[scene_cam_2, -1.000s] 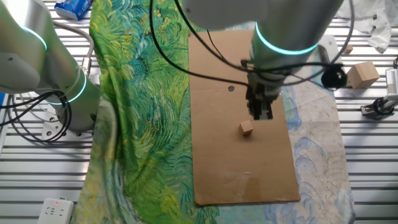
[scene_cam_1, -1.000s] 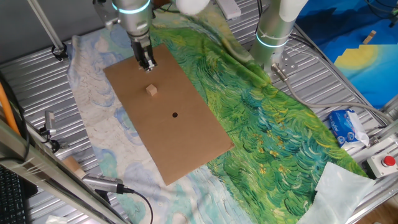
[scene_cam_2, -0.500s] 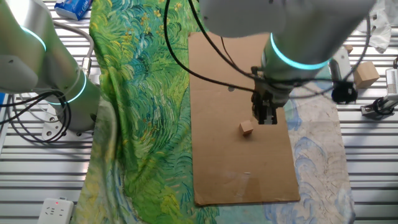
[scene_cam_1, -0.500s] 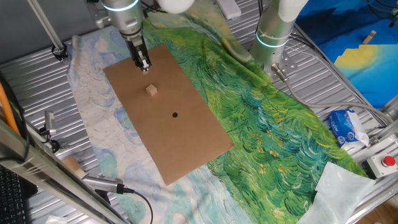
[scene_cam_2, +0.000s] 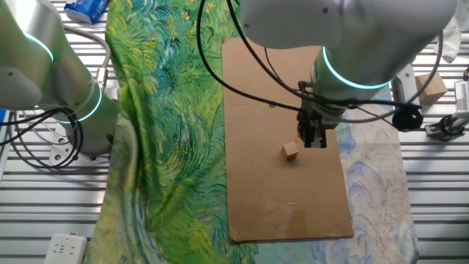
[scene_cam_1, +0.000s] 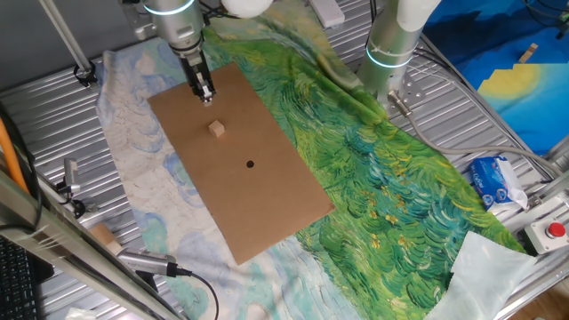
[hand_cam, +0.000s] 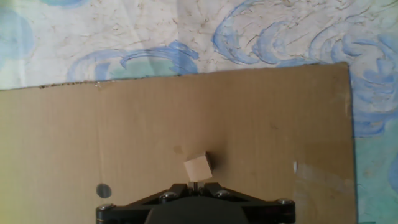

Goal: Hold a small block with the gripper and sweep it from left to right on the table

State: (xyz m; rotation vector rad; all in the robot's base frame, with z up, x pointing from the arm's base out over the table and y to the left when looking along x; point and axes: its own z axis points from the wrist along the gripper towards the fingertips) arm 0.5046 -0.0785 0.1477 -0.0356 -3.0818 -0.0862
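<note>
The small block [scene_cam_1: 216, 130] is a tan wooden cube lying free on the brown cardboard sheet [scene_cam_1: 267, 204]. It also shows in the other fixed view [scene_cam_2: 291, 151] and in the hand view [hand_cam: 198, 167]. The slim black gripper [scene_cam_1: 205, 93] hangs over the cardboard's far left part, beside the block and apart from it [scene_cam_2: 314, 139]. In the hand view its fingertips [hand_cam: 194, 185] are pressed together just below the block, with nothing between them.
A black dot [scene_cam_1: 250, 164] marks the cardboard's middle. The other silver arm [scene_cam_1: 391, 44] stands beside the green swirl cloth [scene_cam_1: 391, 178]. A larger wooden piece [scene_cam_2: 429, 86] lies on the ribbed metal beside the pale blue cloth [scene_cam_2: 374, 183]. A tissue packet [scene_cam_1: 496, 182] lies at the right.
The gripper has barely moved and stays beside the block. The block has not moved.
</note>
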